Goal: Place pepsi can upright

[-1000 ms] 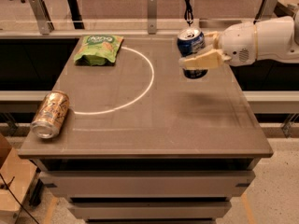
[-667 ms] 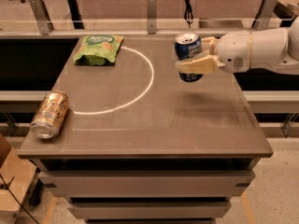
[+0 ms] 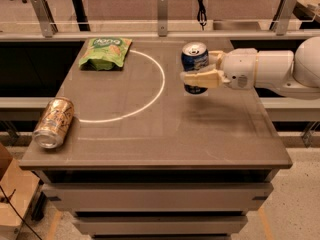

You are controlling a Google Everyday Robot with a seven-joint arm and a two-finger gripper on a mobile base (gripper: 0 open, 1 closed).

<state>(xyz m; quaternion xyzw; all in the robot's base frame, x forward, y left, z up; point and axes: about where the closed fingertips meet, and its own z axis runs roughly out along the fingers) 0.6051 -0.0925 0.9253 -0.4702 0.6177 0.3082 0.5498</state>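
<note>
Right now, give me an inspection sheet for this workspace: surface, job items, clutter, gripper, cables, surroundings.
Surface: brown table with a white arc line.
Job's things: pepsi can, upright, at the back right of the table; cannot tell if its base touches.
Clutter: gold can on its side at the front left edge; green chip bag flat at the back left.
Gripper: gripper reaches in from the right, closed on the pepsi can.
Cables: dark cable hanging behind the table.
Surroundings: metal rail posts behind.
</note>
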